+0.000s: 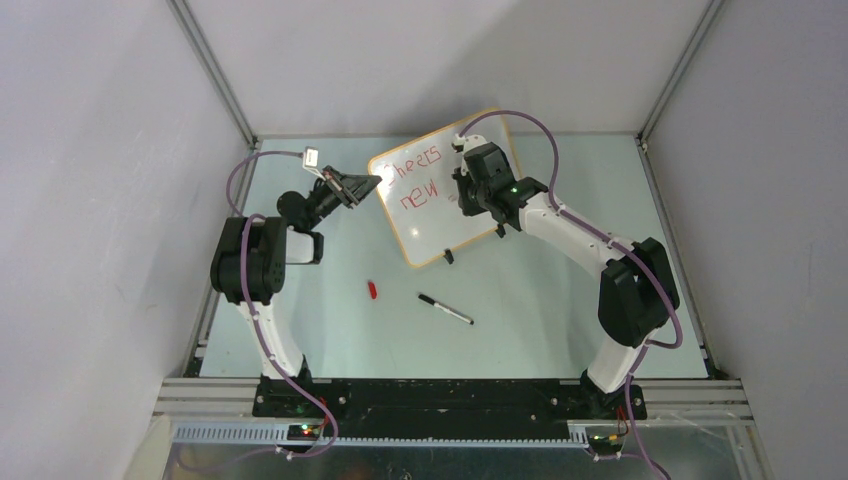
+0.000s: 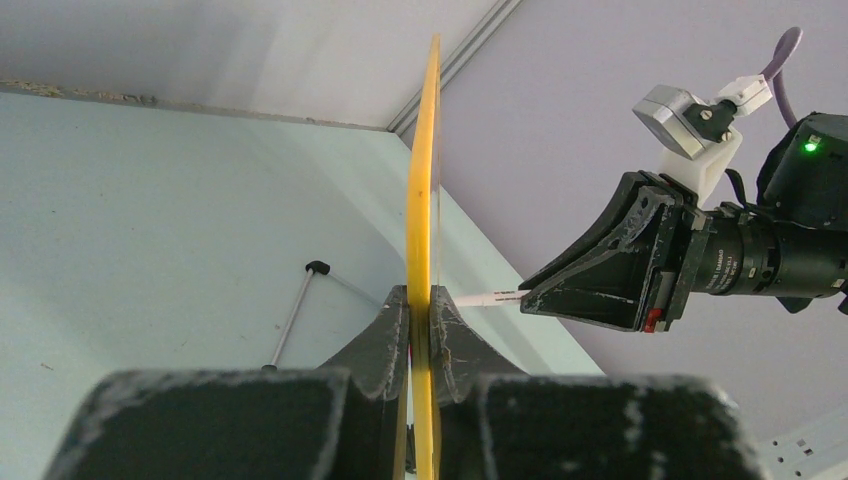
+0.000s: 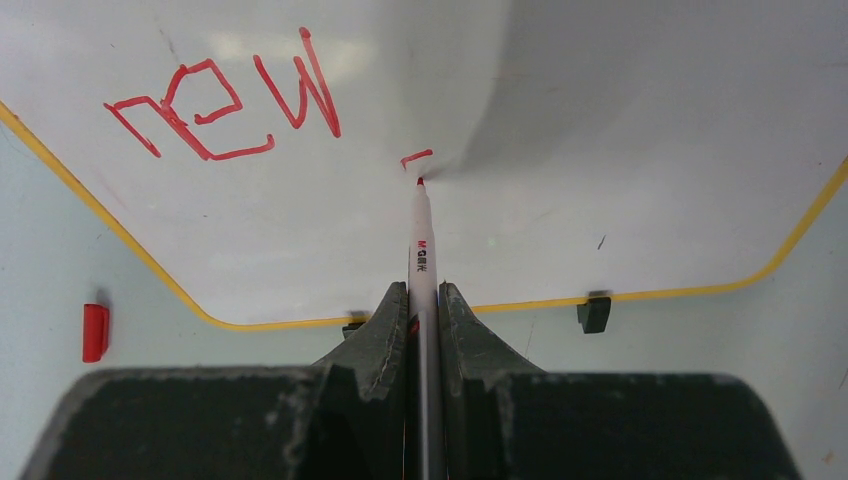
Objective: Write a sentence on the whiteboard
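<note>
The whiteboard (image 1: 442, 232) stands tilted on the table at mid back, with its yellow rim edge-on in the left wrist view (image 2: 424, 190). The sentence (image 1: 418, 182) reads "Cheers" over "new" in red. In the right wrist view (image 3: 225, 105) "new" shows, with a short fresh red stroke (image 3: 416, 156) after it. My left gripper (image 1: 372, 183) is shut on the board's left edge (image 2: 421, 300). My right gripper (image 1: 465, 192) is shut on a red marker (image 3: 421, 235) whose tip touches the board just below that stroke (image 3: 424, 295).
A red marker cap (image 1: 372, 290) and a black-and-white pen (image 1: 445, 309) lie on the table in front of the board. The cap also shows in the right wrist view (image 3: 94, 332). A black clip foot (image 3: 593, 313) sits under the board's lower rim. Grey walls enclose the table.
</note>
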Controlling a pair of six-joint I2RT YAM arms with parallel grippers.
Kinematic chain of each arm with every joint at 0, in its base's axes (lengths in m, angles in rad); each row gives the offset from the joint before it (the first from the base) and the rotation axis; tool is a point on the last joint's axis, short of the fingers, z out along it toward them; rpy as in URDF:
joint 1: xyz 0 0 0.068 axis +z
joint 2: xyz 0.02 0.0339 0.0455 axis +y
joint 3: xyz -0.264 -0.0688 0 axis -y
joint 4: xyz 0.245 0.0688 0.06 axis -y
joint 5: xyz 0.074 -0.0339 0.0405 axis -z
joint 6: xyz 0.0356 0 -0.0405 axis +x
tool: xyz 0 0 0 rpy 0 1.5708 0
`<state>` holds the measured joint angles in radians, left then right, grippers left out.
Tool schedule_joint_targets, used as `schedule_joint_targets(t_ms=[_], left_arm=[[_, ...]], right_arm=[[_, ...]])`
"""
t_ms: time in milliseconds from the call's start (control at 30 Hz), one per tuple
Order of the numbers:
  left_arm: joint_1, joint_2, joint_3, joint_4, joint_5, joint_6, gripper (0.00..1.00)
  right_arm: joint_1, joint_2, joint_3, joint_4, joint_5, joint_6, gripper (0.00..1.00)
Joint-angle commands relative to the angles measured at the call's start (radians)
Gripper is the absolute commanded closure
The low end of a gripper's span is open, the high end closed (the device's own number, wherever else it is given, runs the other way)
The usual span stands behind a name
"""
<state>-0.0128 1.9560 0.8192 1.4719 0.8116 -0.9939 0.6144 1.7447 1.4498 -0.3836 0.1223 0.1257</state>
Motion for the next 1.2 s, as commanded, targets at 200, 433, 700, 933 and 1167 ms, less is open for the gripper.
schedule_joint_targets(t_ms=[200, 433, 700, 933, 1167], left_arm=[[-0.004, -0.037, -0.002, 0.038, 0.023, 0.034, 1.0], [-0.004, -0.037, -0.002, 0.038, 0.024, 0.034, 1.0], [-0.004, -0.035, 0.0, 0.039, 0.023, 0.034, 1.0], [-0.004, -0.035, -0.002, 0.038, 0.024, 0.034, 1.0], [-0.004, -0.037, -0.002, 0.038, 0.025, 0.034, 1.0]], right_arm=[[0.01, 0.01, 0.075, 0.019, -0.007, -0.019, 1.0], [0.014, 0.026, 0.089, 0.013, -0.003, -0.021, 1.0], [0.012, 0.024, 0.079, 0.011, 0.006, -0.021, 1.0], [0.011, 0.025, 0.069, 0.01, 0.01, -0.018, 1.0], [0.009, 0.033, 0.066, 0.011, 0.011, -0.018, 1.0]])
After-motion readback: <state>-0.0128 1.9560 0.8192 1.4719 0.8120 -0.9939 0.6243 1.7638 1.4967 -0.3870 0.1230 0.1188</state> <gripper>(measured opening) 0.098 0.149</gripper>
